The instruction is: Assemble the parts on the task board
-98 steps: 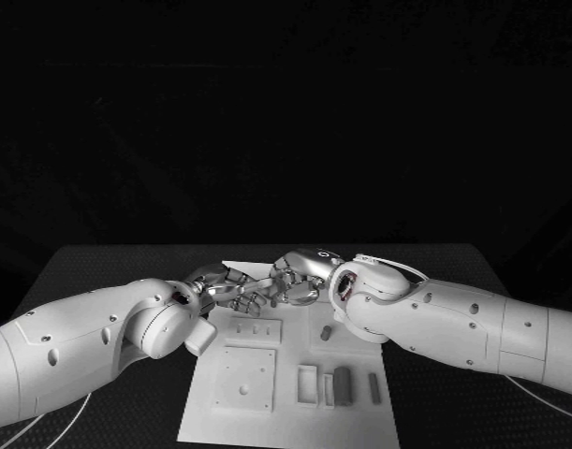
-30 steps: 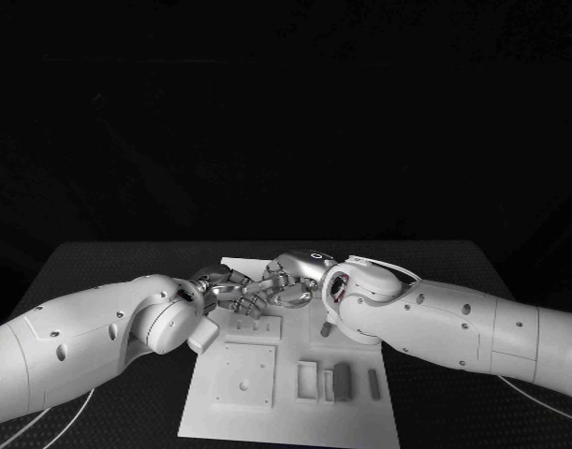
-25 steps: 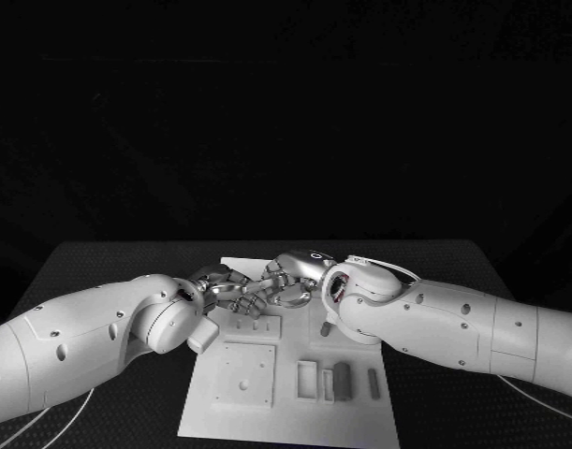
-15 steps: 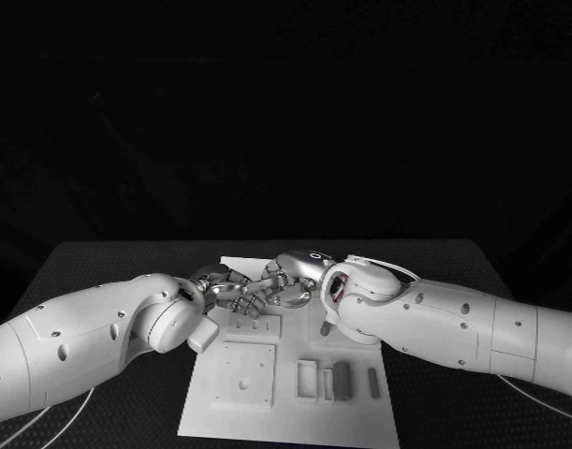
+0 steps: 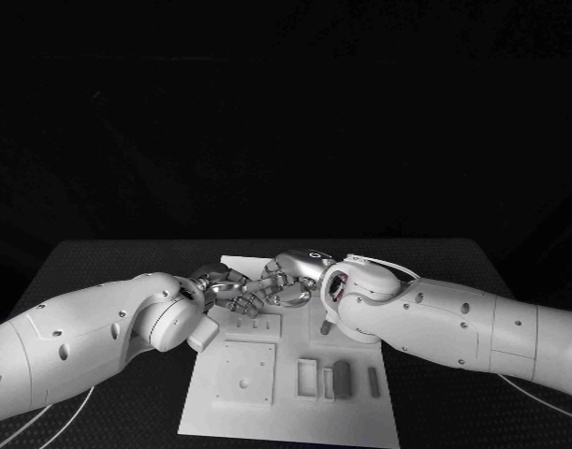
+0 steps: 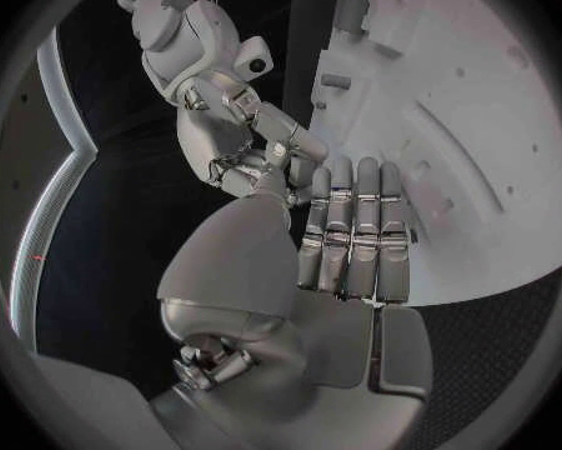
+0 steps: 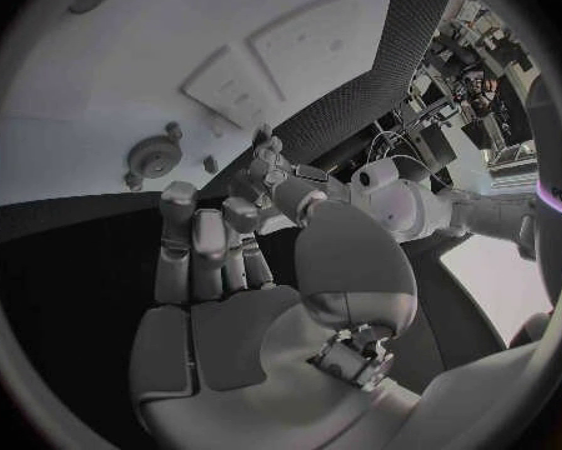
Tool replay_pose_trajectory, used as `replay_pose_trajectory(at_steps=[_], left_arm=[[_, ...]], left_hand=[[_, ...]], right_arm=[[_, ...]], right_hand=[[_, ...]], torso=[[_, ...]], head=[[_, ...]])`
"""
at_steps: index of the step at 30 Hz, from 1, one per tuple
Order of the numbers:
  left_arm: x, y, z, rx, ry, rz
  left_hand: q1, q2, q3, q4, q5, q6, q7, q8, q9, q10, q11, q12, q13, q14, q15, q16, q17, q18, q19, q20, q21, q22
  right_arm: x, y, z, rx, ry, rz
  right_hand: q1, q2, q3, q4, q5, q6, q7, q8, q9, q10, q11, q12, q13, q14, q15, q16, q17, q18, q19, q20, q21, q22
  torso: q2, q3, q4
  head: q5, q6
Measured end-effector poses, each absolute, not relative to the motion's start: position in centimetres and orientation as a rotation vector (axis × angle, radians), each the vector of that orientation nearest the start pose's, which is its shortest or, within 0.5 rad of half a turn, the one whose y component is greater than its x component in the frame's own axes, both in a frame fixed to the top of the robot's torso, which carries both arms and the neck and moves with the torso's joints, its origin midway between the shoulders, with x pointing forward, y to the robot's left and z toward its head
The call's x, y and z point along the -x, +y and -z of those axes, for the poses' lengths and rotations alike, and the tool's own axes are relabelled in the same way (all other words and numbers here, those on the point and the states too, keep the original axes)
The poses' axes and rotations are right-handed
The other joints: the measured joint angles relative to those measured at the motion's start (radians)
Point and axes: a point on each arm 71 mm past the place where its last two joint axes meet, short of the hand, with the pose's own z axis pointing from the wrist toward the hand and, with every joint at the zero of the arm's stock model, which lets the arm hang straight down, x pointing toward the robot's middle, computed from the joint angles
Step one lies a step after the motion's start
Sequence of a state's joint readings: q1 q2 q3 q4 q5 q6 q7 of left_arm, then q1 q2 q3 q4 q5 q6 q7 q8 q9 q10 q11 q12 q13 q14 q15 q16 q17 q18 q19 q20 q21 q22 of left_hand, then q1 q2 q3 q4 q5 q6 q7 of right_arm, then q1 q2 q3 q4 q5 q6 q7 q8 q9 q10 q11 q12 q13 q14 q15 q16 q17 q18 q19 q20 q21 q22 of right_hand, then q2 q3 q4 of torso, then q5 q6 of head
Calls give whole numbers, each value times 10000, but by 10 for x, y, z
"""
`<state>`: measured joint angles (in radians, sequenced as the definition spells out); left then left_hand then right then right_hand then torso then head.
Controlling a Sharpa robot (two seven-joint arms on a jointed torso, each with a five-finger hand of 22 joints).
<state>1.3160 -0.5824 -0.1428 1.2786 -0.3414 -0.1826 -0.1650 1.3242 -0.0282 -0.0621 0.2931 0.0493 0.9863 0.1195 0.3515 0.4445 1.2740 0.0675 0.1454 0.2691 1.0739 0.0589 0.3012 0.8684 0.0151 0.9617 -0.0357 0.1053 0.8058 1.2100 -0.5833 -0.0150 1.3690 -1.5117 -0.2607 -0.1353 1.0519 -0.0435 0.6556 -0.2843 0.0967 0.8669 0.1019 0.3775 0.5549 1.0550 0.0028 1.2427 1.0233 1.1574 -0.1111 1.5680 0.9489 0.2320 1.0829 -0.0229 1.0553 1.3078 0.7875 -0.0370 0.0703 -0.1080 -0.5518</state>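
Head view shows the white task board (image 5: pixel 286 393) lying in the lower middle of the frame on the black table (image 5: pixel 110 267), its far edge tucked under the two hands. On it, near the lower centre, a raised square plate (image 5: pixel 245 372) sits left of a row of upright slots holding a darker part (image 5: pixel 344 379), and a small peg-like part (image 5: pixel 324 328) stands just beside the right arm. Above these, at the board's far end, the left hand (image 5: pixel 227 290) and the right hand (image 5: pixel 292 281) meet fingertip to fingertip, touching or almost so; whether a part is caught between them cannot be told. In the left wrist view the left hand's fingers (image 6: pixel 356 220) lie straight and close together over the board's edge, with the right hand's fingers (image 6: pixel 250 135) curled in just beyond them. In the right wrist view the right hand's fingers (image 7: pixel 200 245) are likewise drawn together. Compared with the frame from a few seconds ago, both arms have slid only slightly and the hands sit about where they were over the board; over the last second they have barely shifted. The parts on the board lie as before. Beyond the table's far edge the upper half of the frame is dark.
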Motion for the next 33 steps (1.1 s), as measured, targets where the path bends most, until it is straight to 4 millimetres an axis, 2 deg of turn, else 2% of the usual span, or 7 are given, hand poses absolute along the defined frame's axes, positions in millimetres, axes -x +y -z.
replay_pose_trajectory(at_steps=[4, 13, 25, 27, 33], left_arm=[[-529, 142, 200, 8413, 20430, 10741], [-529, 142, 201, 8263, 20554, 10435], [-528, 141, 202, 8193, 20703, 10171], [-528, 141, 202, 8165, 20734, 10113], [-528, 141, 203, 8078, 20848, 9896]], left_hand=[[-34, -34, 0, 0, 0, 0, 1, 0, -3, 0, 0, 38, 45, 0, 0, 0, 42, 0, 0, 0, 0, 17], [-343, -343, 174, 4, 0, 122, -91, 115, -7, 91, -91, 116, 254, 143, -72, 0, 229, -1, 120, -121, 0, 90], [-347, -348, 371, -22, 0, 125, -88, 157, -5, 90, -89, 116, 363, 176, -105, 0, 320, -1, 125, -126, 0, 119], [-278, -280, 427, -22, 0, 124, -88, 157, -16, 89, -89, 116, 404, 193, -88, -22, 353, -1, 126, -126, 0, 133], [103, -329, 656, -36, 0, 158, -125, 195, -42, 89, -89, 116, 518, 248, -106, -96, 439, -1, 161, -161, 0, 173]], right_arm=[[-509, -107, 180, 2708, 16569, -6898], [-508, -104, 181, 2982, 16584, -6767], [-508, -102, 182, 3234, 16613, -6614], [-508, -101, 182, 3281, 16609, -6586], [-506, -99, 182, 3388, 16582, -6591]], right_hand=[[0, 0, 0, 0, 0, 1, 0, 1, 25, 0, 0, 0, 0, 6, 3, 0, 7, 0, 14, -20, 0, 0], [0, 0, 0, 0, 0, 1, -1, 7, 18, 1, 0, 0, 0, 17, 14, 0, 6, 0, -3, -38, 0, 0], [0, 0, 0, 0, 0, 1, -1, 4, 13, 12, -11, 0, 1, 19, 15, 0, 19, 0, -3, -36, 0, 0], [0, 0, 0, 0, 0, 1, -1, 4, 13, 12, -12, 0, 0, 20, 16, 0, 18, 0, -3, -36, 0, 0], [0, 0, 0, 0, 0, 2, -2, 3, 14, 15, -15, 0, 1, 22, 16, 0, 18, 0, -3, -35, 0, 0]], torso=[[0, -1, 0], [-1, -3, 0], [-2, -2, 2], [-2, -1, 3], [-1, 0, 2]], head=[[0, -5], [-16, -30], [-23, -44], [-18, -47], [-10, -59]])
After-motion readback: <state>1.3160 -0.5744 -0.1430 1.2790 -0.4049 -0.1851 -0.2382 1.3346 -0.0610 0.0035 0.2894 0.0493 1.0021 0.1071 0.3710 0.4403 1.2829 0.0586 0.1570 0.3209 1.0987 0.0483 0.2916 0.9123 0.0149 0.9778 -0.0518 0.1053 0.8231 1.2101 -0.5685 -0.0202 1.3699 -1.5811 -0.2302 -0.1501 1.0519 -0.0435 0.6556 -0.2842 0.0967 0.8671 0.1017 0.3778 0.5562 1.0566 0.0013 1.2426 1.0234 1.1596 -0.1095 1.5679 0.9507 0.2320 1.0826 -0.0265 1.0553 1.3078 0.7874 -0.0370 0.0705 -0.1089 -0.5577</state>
